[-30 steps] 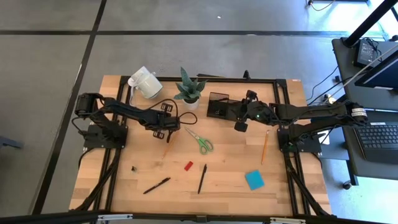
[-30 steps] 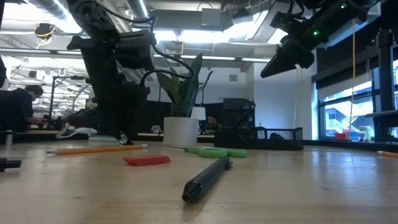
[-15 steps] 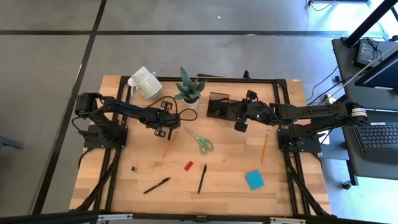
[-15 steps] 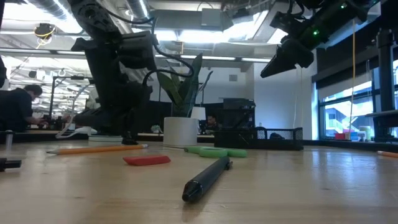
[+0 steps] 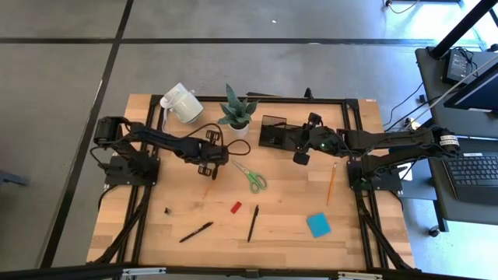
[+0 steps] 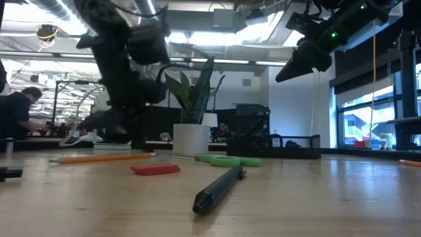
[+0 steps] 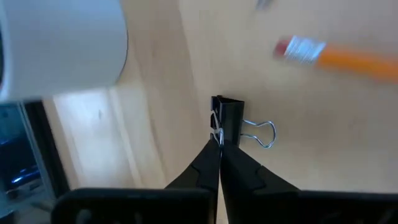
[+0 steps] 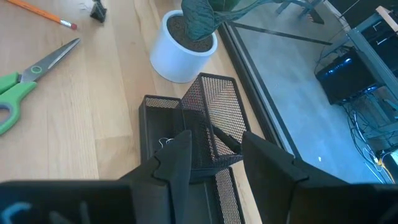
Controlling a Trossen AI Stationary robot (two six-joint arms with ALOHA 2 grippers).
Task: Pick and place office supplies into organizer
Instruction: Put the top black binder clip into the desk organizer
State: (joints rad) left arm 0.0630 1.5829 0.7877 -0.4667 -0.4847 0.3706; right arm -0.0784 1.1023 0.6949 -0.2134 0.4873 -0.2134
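The left hand (image 7: 219, 142) is low over the table (image 5: 280, 225), its fingers pressed together on the wire handle of a small black clip (image 7: 229, 119) beside an orange pencil (image 7: 348, 57). The right hand (image 8: 211, 155) hovers above the black organizer (image 8: 186, 130), fingers spread and empty. Green scissors (image 5: 250, 176) lie between the arms.
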